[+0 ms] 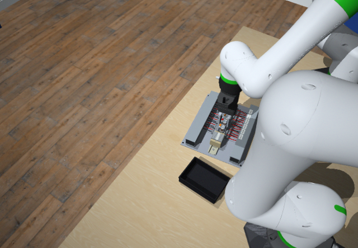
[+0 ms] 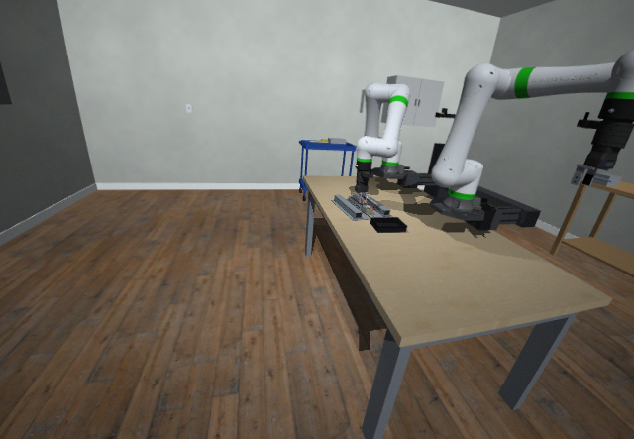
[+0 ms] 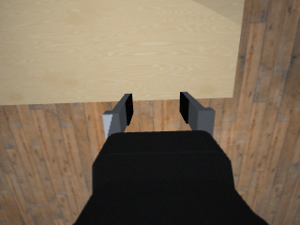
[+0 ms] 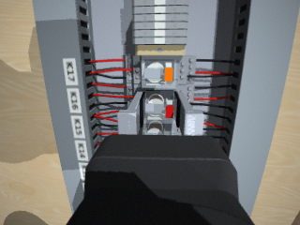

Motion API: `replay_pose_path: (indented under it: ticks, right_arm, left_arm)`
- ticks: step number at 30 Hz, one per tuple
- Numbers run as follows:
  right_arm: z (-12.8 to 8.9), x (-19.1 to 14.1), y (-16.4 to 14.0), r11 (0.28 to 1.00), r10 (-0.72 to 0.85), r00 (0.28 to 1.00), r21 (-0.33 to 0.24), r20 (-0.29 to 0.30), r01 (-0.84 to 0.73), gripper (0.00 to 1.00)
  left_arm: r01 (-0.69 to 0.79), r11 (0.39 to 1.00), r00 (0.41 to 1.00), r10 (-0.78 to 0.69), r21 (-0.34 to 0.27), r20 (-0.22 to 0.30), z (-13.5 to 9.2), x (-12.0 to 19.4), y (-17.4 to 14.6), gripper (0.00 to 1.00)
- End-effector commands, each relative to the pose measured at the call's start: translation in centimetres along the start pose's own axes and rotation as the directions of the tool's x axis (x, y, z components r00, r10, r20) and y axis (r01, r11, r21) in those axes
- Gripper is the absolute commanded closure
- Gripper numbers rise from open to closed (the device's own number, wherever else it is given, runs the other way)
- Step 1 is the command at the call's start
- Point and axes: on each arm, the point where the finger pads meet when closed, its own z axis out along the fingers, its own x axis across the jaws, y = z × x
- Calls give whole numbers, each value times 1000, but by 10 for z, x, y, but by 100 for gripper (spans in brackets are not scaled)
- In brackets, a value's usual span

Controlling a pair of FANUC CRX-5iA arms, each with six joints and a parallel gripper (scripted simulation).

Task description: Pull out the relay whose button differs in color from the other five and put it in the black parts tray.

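Note:
The relay panel [image 1: 201, 149] [image 2: 348, 207] [image 4: 108, 28] looks flat on the table. The relay with the red button [image 1: 222, 119] [image 4: 169, 112] sits in the relay row beside a relay with an orange button [image 1: 220, 125] [image 4: 168, 74]. My right gripper [image 4: 159, 102] is shut on the red-button relay, one finger on each side; whether it is raised is unclear. Another relay lies just behind it, partly under the gripper body; the others are hidden. The black parts tray [image 1: 203, 178] [image 2: 387, 225] is empty. My left gripper [image 2: 591, 179] [image 3: 156, 102] is open and empty, far from the panel.
Terminal blocks [image 1: 217, 136] [image 4: 160, 23] adjoin the orange-button relay. Red and black wires run from the relays to the grey wire ducts [image 1: 202, 118] [image 4: 272, 70] on both sides. The left arm [image 1: 260, 164] stands close beside the tray and panel.

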Motion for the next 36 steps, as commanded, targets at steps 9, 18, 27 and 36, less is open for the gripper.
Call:
replay_pose_path:
  ticks: [9,18,27,36]
  right_arm:
    - [-1,0,0,1000,0,1000,1,-12,0,100]
    - [-1,0,0,1000,0,999,1,-35,0,100]
    - [-1,0,0,1000,0,999,1,-39,0,100]
    - [-1,-1,0,1000,0,998,1,-62,0,100]
  left_arm:
    - [0,1000,1000,0,-2,0,-1,0,0,0]
    - [0,1000,1000,0,-2,0,-1,0,0,0]
    - [0,1000,1000,0,-2,0,-1,0,0,0]
    - [0,1000,1000,0,-2,0,-1,0,0,0]
